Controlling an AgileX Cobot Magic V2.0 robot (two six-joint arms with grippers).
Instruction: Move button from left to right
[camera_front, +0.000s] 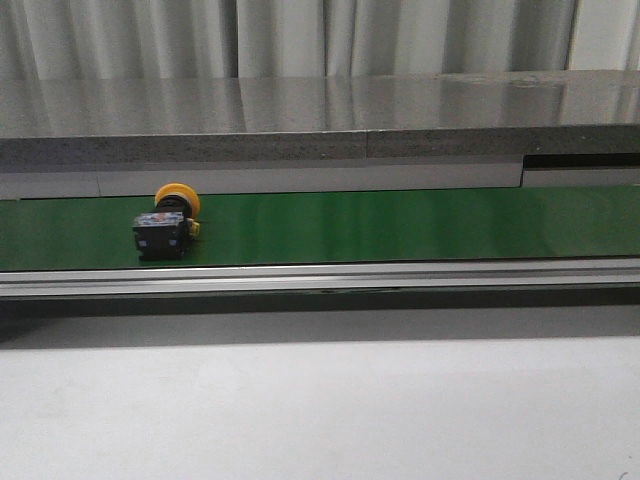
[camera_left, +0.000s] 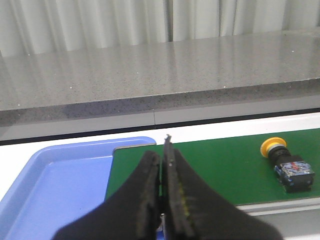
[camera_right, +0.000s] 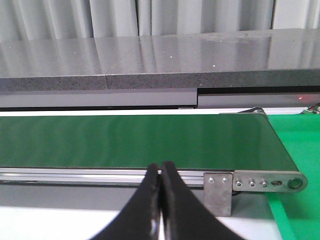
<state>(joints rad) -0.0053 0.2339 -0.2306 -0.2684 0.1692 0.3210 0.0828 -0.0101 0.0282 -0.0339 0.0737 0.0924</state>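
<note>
**Button lies on the left of the belt as both my grippers hold back, empty**

The button (camera_front: 168, 222) lies tipped on its side on the left stretch of the green belt (camera_front: 400, 225), seen from the front: its yellow-orange cap points toward the far edge of the belt and its black body, with bluish marks, toward the near rail (camera_front: 320, 277). Nothing touches it.

My left gripper (camera_left: 164, 167) has its two black fingers (camera_left: 148, 190) pressed together with nothing between them. It sits over the left end of the belt, beside a blue tray (camera_left: 60, 180) that lies just off that end. From this wrist the button (camera_left: 286, 165) shows well apart from my fingertips, farther along the belt, cap away from me.

My right gripper (camera_right: 160, 172) is likewise closed on nothing, fingers (camera_right: 172, 200) meeting at the tips. It sits in front of the near rail, close to the right end of the belt, where a metal bracket (camera_right: 219, 192) and a bolted end plate (camera_right: 270, 183) show. Beyond that end lies a brighter green surface (camera_right: 295, 150).

Behind the belt runs a grey speckled ledge (camera_front: 320, 120), with pale curtains (camera_front: 300, 35) at the back.
</note>
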